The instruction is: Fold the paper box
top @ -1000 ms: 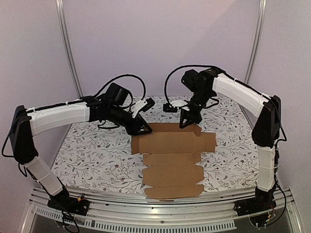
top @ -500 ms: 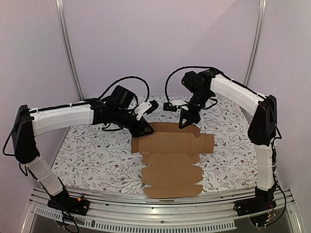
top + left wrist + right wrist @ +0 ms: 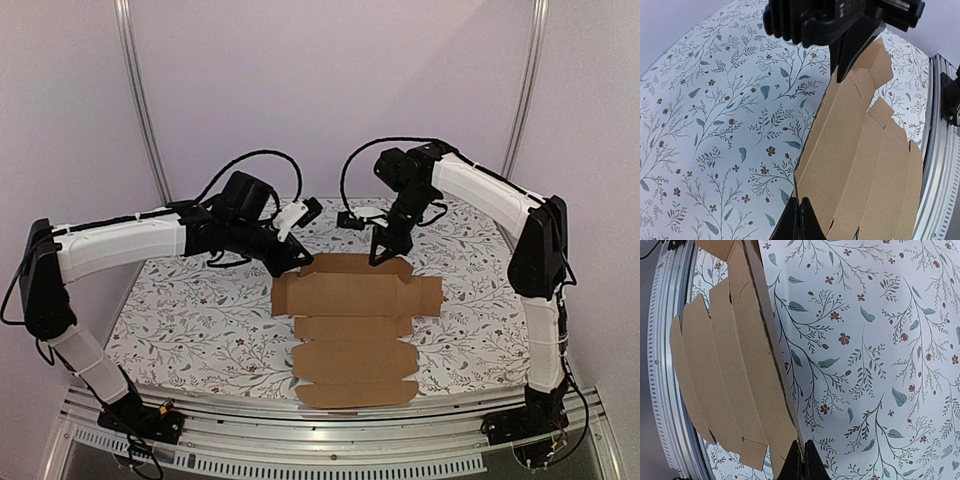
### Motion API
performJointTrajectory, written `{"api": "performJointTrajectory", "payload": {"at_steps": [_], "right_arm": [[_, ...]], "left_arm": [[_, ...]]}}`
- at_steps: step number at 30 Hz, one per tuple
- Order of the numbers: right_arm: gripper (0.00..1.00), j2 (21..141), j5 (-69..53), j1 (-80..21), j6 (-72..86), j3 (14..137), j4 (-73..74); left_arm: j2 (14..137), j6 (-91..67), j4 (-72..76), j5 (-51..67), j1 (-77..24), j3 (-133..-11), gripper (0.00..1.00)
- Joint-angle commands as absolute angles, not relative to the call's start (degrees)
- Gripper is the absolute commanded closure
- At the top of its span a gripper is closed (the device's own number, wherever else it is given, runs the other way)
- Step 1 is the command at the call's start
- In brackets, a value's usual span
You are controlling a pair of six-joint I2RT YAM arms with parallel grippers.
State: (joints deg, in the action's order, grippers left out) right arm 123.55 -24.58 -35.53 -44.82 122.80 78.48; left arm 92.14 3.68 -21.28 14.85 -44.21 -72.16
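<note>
Box (image 3: 355, 330), brown card, unfolded. Your left gripper (image 3: 300, 263) was pinched thin on its far-left corner; your right gripper (image 3: 382, 257) was pinched likewise on the same far edge, mid-span. From both, the box ran nearward toward your bases across the table (image 3: 200, 310), each panel long left to right. Left arm lay low and outstretched; right arm angled steeply down from a high elbow.

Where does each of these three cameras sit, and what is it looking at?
Top external: above and behind the arms, looking down at the table; both arms show.
Left wrist: on the left wrist, looking past its shut left claw at the paper box.
Right wrist: likewise, past the shut right claw.
All share the paper box.
</note>
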Motion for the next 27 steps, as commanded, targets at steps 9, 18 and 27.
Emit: {"api": "performJointTrajectory", "payload": {"at_steps": [9, 18, 27], "right_arm": [[1.00, 126.03, -27.38, -34.81, -42.54, 125.69, 81.24], [1.00, 126.45, -28.78, -34.79, -42.57, 126.30, 81.84], [1.00, 125.52, -30.71, -34.72, -45.08, 126.29, 84.33]], "left_arm": [[97.46, -6.60, -16.13, 31.48, -45.13, -76.11, 0.77], [98.86, -6.70, -15.07, 31.98, -45.26, -75.29, 0.64], [97.85, -3.32, -18.63, 29.58, -46.43, -77.15, 0.58]]}}
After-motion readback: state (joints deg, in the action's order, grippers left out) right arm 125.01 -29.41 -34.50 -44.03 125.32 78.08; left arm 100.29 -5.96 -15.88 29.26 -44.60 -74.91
